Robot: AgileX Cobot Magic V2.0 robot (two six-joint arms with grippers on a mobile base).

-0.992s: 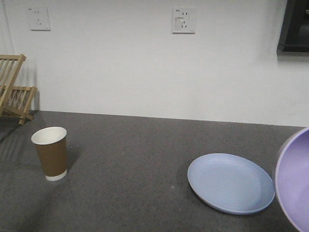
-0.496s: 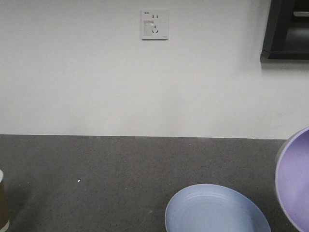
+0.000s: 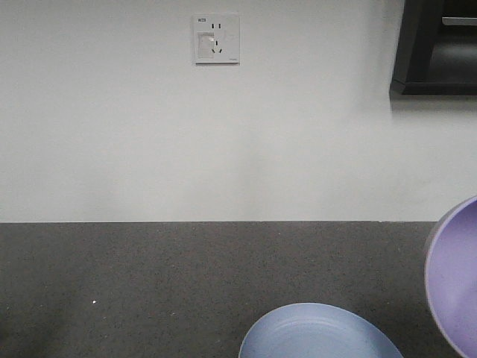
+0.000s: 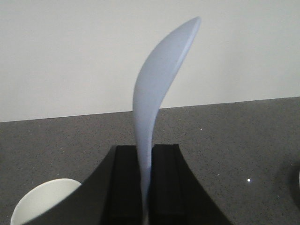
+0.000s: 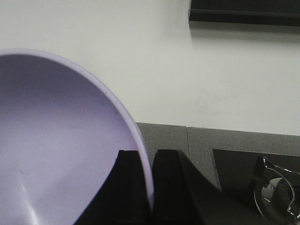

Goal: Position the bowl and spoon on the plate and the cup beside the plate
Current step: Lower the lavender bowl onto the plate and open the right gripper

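Note:
My left gripper (image 4: pixel 146 154) is shut on the handle of the pale blue spoon (image 4: pixel 159 79), which stands upright above the dark counter. The white rim of the cup (image 4: pixel 40 201) shows low at the left of the left wrist view. My right gripper (image 5: pixel 146 161) is shut on the rim of the lavender bowl (image 5: pixel 61 150), held tilted on edge. In the front view the bowl (image 3: pixel 455 283) hangs at the right edge, right of and above the pale blue plate (image 3: pixel 320 332), which lies on the counter at the bottom edge.
The dark speckled counter (image 3: pixel 134 283) runs back to a white wall with a socket (image 3: pixel 216 37). A black cabinet (image 3: pixel 436 45) hangs at the upper right. In the right wrist view, a dark hob with a metal pan support (image 5: pixel 276 192) lies at the right.
The front view has swung right and forward: the cup and the wooden rack have left the frame, and the plate has slid down to the bottom edge. The bowl stays at the right edge.

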